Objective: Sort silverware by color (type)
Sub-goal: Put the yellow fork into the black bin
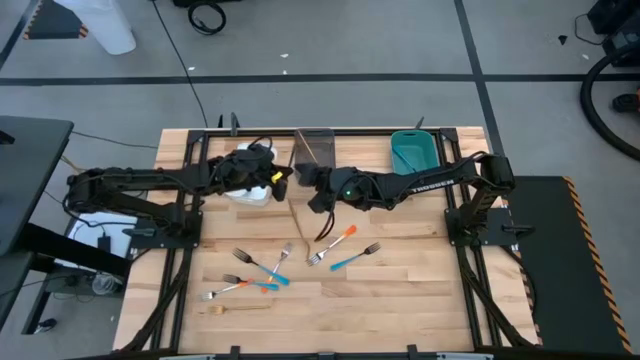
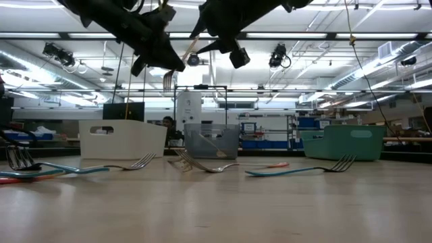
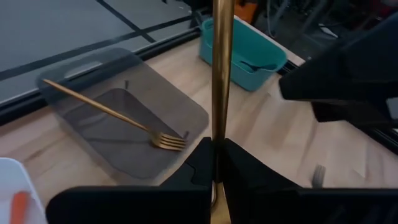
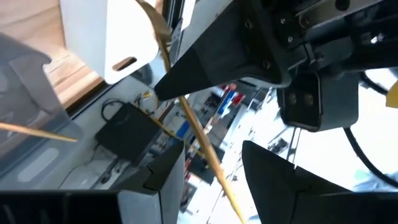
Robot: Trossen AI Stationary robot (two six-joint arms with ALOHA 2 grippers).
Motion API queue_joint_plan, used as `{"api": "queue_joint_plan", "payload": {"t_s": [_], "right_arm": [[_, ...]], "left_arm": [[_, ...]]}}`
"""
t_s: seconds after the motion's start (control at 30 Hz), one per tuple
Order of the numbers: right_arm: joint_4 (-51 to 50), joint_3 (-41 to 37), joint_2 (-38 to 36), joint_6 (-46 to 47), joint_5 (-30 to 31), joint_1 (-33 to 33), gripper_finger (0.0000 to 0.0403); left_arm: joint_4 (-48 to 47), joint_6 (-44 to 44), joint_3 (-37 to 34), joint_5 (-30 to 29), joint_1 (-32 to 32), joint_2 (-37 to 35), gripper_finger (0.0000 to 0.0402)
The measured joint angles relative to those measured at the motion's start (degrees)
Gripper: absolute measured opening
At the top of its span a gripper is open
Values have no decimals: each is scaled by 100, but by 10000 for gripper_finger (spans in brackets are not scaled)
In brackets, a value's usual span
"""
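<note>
High view: the left gripper [image 1: 287, 180] and the right gripper [image 1: 312, 186] meet at upper centre, beside the grey bin [image 1: 314, 147]. The left gripper's fingers are clamped on a gold fork [image 3: 221, 68]; the right gripper's fingers stand apart around that fork's handle. "TROSSEN" reads on the right arm. Another gold fork [image 3: 115, 117] lies in the grey bin. Orange and blue forks [image 1: 338, 248] lie scattered on the table [image 1: 400, 300], lower centre.
</note>
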Motion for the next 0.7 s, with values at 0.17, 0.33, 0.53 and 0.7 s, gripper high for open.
{"api": "queue_joint_plan", "payload": {"t_s": [0.17, 0.33, 0.53, 0.7], "right_arm": [[-331, 0, -79, 439, 271, 53, 170], [-938, 0, -335, 1509, 277, 135, 170], [-1941, 0, -559, 2725, 251, 215, 170], [-2693, 0, -577, 3468, 235, 303, 169]], "left_arm": [[31, 12, 0, 0, 217, 79, 26], [177, 11, 2, 2, 369, 391, 27], [734, 101, -2, 21, 509, 830, 28], [1168, 66, 1, 13, 695, 1202, 29]]}}
